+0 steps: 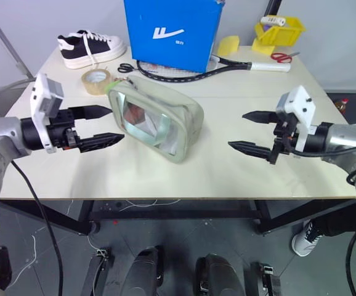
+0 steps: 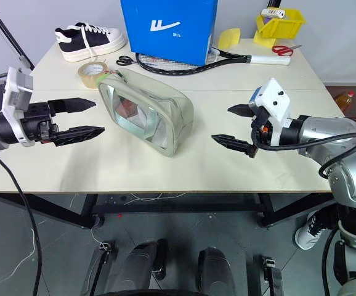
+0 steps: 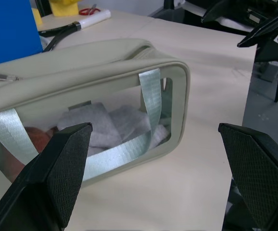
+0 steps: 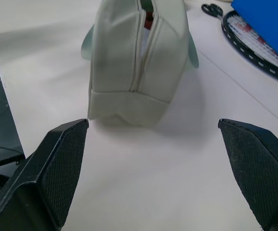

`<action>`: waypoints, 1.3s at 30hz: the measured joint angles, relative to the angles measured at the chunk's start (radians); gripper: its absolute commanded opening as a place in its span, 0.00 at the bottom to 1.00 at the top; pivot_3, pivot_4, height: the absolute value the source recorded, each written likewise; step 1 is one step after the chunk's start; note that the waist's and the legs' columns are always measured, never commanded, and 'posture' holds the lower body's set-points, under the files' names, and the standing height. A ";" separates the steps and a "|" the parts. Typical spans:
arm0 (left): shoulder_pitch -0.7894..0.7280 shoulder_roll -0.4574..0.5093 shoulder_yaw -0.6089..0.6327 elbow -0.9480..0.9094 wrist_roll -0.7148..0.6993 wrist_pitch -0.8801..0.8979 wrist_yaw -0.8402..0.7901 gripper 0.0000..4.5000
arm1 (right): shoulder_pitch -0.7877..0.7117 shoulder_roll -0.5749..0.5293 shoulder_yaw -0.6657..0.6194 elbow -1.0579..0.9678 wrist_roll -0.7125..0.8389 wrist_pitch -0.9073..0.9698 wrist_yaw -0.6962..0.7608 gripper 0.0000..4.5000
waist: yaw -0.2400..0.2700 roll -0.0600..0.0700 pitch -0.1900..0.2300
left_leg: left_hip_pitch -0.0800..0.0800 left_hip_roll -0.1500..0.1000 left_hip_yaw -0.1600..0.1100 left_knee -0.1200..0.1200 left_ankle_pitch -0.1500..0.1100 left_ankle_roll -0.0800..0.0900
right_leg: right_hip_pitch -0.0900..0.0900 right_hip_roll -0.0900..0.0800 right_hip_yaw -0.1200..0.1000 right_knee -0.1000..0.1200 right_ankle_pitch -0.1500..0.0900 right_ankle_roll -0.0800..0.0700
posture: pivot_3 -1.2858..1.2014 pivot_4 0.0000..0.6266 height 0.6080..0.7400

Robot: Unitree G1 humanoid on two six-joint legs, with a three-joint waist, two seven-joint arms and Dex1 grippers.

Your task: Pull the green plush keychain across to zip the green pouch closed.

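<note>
The green pouch [image 1: 156, 120] lies on the white table [image 1: 227, 172], its clear window facing my left side, with grey cloth and something red inside. In the right wrist view its zipper [image 4: 140, 57] runs along the top and gapes at the far end. The green plush keychain [image 1: 111, 87] is a small bright green patch at the pouch's far left corner. My left gripper [image 1: 117, 124] hovers open just left of the pouch, holding nothing. My right gripper [image 1: 236, 129] hovers open to the pouch's right, a short gap away, also holding nothing.
Behind the pouch stand a blue box [image 1: 172, 31], a tape roll [image 1: 96, 81], black scissors [image 1: 126, 68] and a racket [image 1: 184, 71]. A sneaker [image 1: 90, 48] sits far left. A yellow bin [image 1: 279, 31], yellow sponge [image 1: 228, 45] and red scissors [image 1: 281, 57] are far right.
</note>
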 measured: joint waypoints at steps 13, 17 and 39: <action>-0.056 -0.014 -0.016 0.032 -0.007 0.022 -0.001 1.00 | -0.014 0.000 0.000 -0.015 0.021 0.036 -0.041 1.00 | -0.001 0.000 0.000 | 0.000 0.000 0.000 0.000 0.001 -0.001 | 0.000 0.000 0.000 0.000 0.000 0.000 | 0.52 0.24 0.75; -0.059 -0.022 0.008 0.050 -0.031 0.021 -0.006 1.00 | -0.105 -0.003 0.018 0.010 0.027 0.091 -0.055 1.00 | -0.003 0.000 0.000 | 0.000 0.000 0.000 0.000 0.000 -0.001 | 0.000 0.000 0.000 0.000 0.000 0.000 | 0.52 0.24 0.75; -0.002 0.009 0.063 0.161 0.010 -0.101 -0.136 1.00 | -0.908 0.568 0.449 0.777 -0.212 0.162 -0.083 1.00 | -0.029 -0.001 0.000 | -0.010 0.000 0.004 0.003 0.003 -0.004 | -0.013 0.001 0.000 0.007 0.000 0.000 | 0.52 0.24 0.75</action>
